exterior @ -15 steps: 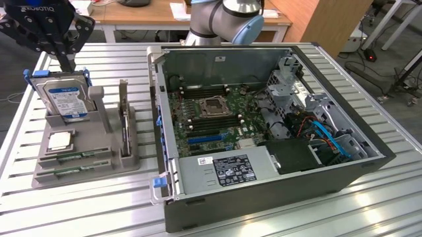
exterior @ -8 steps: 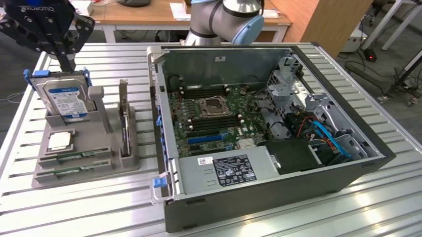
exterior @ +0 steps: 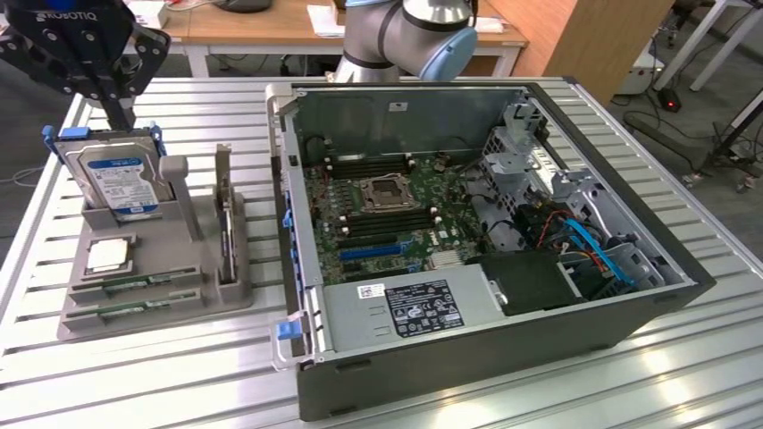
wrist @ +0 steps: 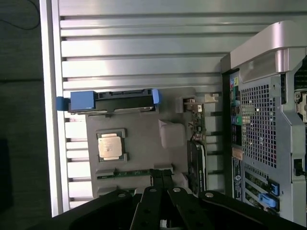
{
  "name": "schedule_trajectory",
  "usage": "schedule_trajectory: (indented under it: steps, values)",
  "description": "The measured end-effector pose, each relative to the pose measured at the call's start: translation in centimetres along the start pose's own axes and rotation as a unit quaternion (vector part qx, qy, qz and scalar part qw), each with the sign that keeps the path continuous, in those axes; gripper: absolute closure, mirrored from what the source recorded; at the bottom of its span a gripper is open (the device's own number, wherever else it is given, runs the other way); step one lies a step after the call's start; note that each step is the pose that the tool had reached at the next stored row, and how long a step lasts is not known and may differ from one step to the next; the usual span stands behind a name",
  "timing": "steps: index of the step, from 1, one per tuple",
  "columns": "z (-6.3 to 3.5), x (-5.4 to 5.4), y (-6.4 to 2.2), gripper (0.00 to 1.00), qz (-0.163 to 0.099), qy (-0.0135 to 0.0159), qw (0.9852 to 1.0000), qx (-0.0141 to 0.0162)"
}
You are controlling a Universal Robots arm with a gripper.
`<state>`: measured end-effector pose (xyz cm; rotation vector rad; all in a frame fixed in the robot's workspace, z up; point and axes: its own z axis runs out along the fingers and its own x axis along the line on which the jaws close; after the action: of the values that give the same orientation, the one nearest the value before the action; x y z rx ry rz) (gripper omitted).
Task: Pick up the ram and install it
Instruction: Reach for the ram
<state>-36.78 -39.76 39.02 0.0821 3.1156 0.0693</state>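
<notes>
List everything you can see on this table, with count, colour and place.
Slatted metal table: one, silver, under everything.
Open computer case: one, dark grey, the exterior view's right.
Motherboard: one, green, inside the case.
Moulded plastic holder: one, grey, the exterior view's left.
Hard drive with blue label: one, silver, upright at the holder's back.
Square processor chip: one, silver, flat on the holder.
Long thin ram sticks: two, green, in the holder's front slots.
Robot arm: one, silver and blue, behind the case.
Gripper: one, black, shut, empty, above the hard drive.
</notes>
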Motion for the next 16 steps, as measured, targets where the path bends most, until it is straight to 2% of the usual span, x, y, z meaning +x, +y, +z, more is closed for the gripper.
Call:
schedule_trajectory:
  steps: [16]
  values:
    - [-0.01,0.48,-0.06,0.91,-0.006,0.0003,1.0,-0.0002]
